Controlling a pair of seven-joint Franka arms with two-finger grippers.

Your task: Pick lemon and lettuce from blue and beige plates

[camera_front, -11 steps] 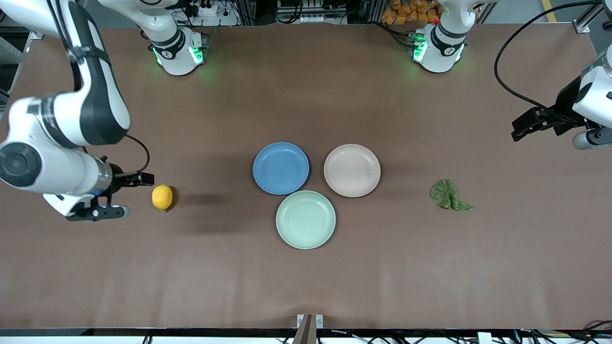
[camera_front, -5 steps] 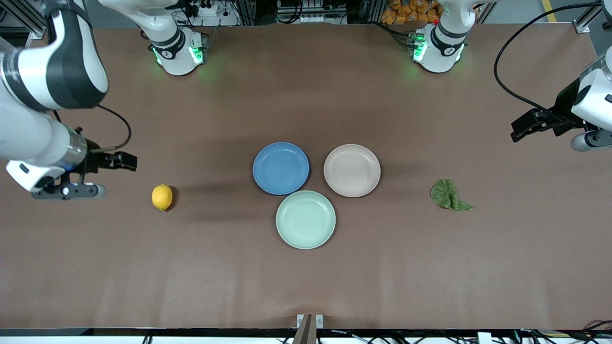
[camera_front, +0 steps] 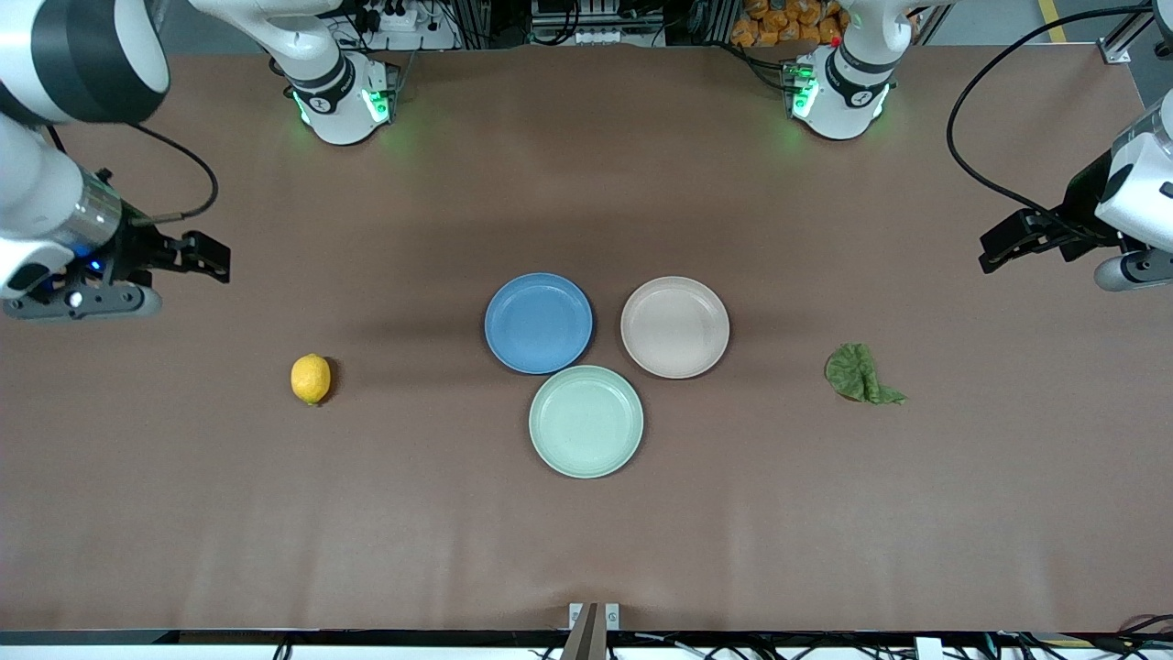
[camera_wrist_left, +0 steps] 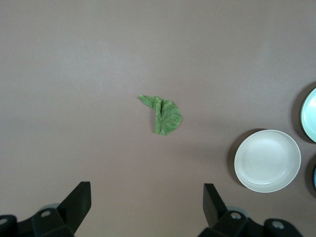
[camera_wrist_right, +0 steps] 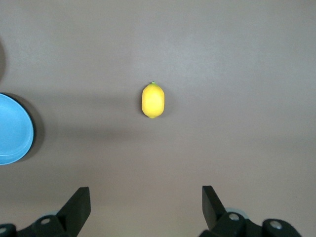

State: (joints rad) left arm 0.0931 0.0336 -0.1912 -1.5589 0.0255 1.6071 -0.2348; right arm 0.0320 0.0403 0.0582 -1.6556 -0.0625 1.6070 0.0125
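Observation:
A yellow lemon [camera_front: 311, 379] lies on the bare table toward the right arm's end; it also shows in the right wrist view [camera_wrist_right: 153, 100]. A green lettuce leaf [camera_front: 860, 374] lies on the table toward the left arm's end, also in the left wrist view [camera_wrist_left: 163, 114]. The blue plate [camera_front: 539, 323] and beige plate [camera_front: 675, 327] sit empty at mid-table. My right gripper [camera_front: 213, 257] is open and empty, over bare table apart from the lemon. My left gripper [camera_front: 997, 249] is open and empty, over bare table apart from the lettuce.
An empty pale green plate [camera_front: 586, 422] touches the blue plate, nearer the front camera. The beige plate [camera_wrist_left: 267, 160] shows in the left wrist view, the blue plate [camera_wrist_right: 14, 129] in the right wrist view. A black cable [camera_front: 985, 174] hangs by the left arm.
My right arm has drawn away from the lemon, toward the table's end and the robots' bases, gripper open and empty. The left arm has barely moved.

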